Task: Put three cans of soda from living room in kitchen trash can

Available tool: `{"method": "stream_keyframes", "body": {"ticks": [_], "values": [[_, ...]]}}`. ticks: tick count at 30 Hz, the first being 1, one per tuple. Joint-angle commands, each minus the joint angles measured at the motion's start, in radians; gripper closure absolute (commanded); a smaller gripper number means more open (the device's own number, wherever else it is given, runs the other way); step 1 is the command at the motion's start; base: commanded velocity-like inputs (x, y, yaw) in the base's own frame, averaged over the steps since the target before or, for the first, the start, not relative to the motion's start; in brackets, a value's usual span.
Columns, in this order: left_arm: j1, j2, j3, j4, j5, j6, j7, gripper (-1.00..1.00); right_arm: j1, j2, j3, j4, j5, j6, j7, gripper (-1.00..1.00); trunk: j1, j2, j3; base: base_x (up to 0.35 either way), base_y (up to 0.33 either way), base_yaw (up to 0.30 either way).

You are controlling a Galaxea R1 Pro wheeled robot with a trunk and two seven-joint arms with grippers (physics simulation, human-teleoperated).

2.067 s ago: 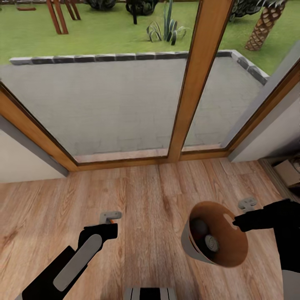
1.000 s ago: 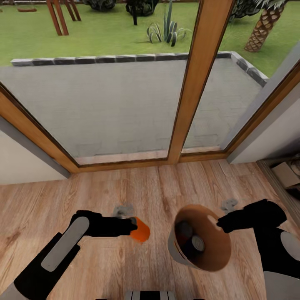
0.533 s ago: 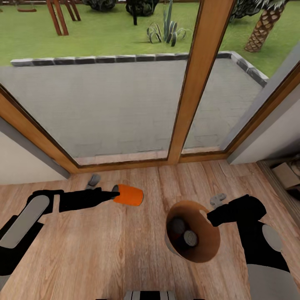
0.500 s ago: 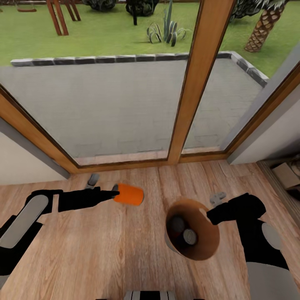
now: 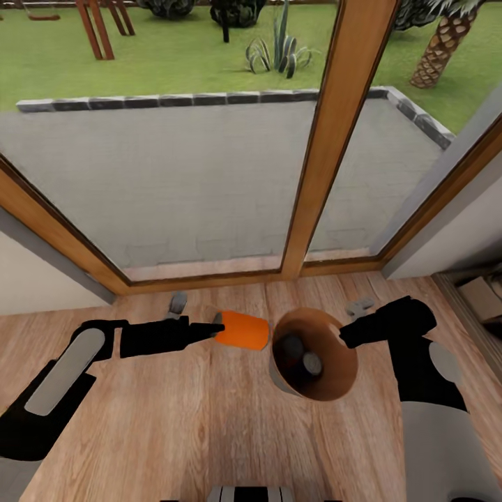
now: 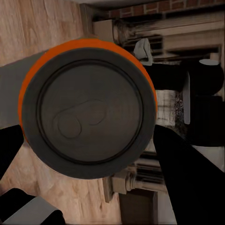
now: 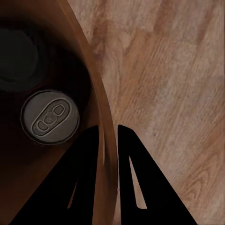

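While the left gripper pinches the orange can of soda sideways just beside the bin's rim, the right gripper clamps the wall of the tash can, held above the plank floor; two cans lie inside.

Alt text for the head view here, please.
The left gripper holds an orange soda can sideways just beside the rim of the trash can, which the right gripper holds tilted above the wood floor. Two cans lie inside; glass doors stand ahead.
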Motion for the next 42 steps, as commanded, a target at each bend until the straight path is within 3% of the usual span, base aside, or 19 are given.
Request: {"method": "stream_keyframes", "body": {"ticks": [1,8,15,18,22,25,26,28,31,33,35,38,42], "values": [[-0.002,-0.007,-0.007,0.000,-0.004,0.000,0.000,1.00,-0.001,0.002,0.003,0.001,-0.007,0.012,0.004,1.00,0.000,0.000,0.000,0.107,0.000,0.000],[-0.034,-0.074,-0.057,0.000,-0.004,0.000,0.002,1.00,-0.005,0.018,0.044,0.027,-0.005,0.027,0.002,1.00,0.000,0.000,0.000,0.120,0.000,0.000],[-0.036,-0.091,-0.091,0.001,-0.012,0.000,0.029,1.00,-0.006,0.064,0.054,0.041,0.003,0.028,-0.002,1.00,0.000,0.000,0.000,0.135,0.000,0.000],[-0.036,-0.098,-0.112,0.003,-0.015,0.000,0.123,1.00,-0.010,0.081,0.067,0.036,0.003,0.036,-0.004,1.00,0.000,0.000,0.000,0.118,0.000,0.000],[-0.035,-0.138,-0.172,0.008,-0.018,0.000,0.203,1.00,-0.022,0.095,0.089,0.031,0.003,0.066,-0.002,1.00,0.000,0.000,0.000,0.061,0.000,0.000],[-0.034,-0.181,-0.212,0.013,-0.020,0.000,0.320,1.00,-0.026,0.099,0.115,0.028,0.003,0.078,-0.002,1.00,0.000,0.000,0.000,0.018,0.000,0.000],[-0.034,-0.213,-0.229,0.024,-0.021,0.000,0.395,1.00,-0.030,0.102,0.124,0.027,0.003,0.078,-0.002,1.00,0.000,0.000,0.000,0.003,0.000,0.000],[-0.035,-0.225,-0.234,0.037,-0.030,0.000,0.410,1.00,-0.032,0.103,0.126,0.022,0.003,0.078,-0.002,1.00,0.000,0.000,0.000,0.002,0.000,0.000],[-0.035,-0.260,-0.240,0.048,-0.117,0.000,0.421,1.00,-0.033,0.104,0.128,0.014,0.003,0.078,-0.001,1.00,0.000,0.000,0.000,0.000,0.000,0.000],[-0.034,-0.290,-0.241,0.058,-0.207,0.000,0.424,1.00,-0.033,0.104,0.128,0.011,0.003,0.078,-0.001,1.00,0.000,0.000,0.000,0.000,0.000,0.000],[-0.035,-0.308,-0.242,0.063,-0.247,0.000,0.426,1.00,-0.033,0.104,0.129,0.010,0.003,0.078,-0.001,1.00,0.000,0.000,0.000,0.000,0.000,0.000],[-0.035,-0.319,-0.243,0.067,-0.273,0.000,0.433,1.00,-0.033,0.103,0.129,0.009,0.003,0.078,-0.001,1.00,0.000,0.000,0.000,0.000,0.000,0.000],[-0.035,-0.326,-0.243,0.074,-0.289,0.000,0.504,1.00,-0.033,0.103,0.130,0.008,0.004,0.078,-0.001,1.00,0.000,0.000,0.000,0.000,0.000,0.000]]}}
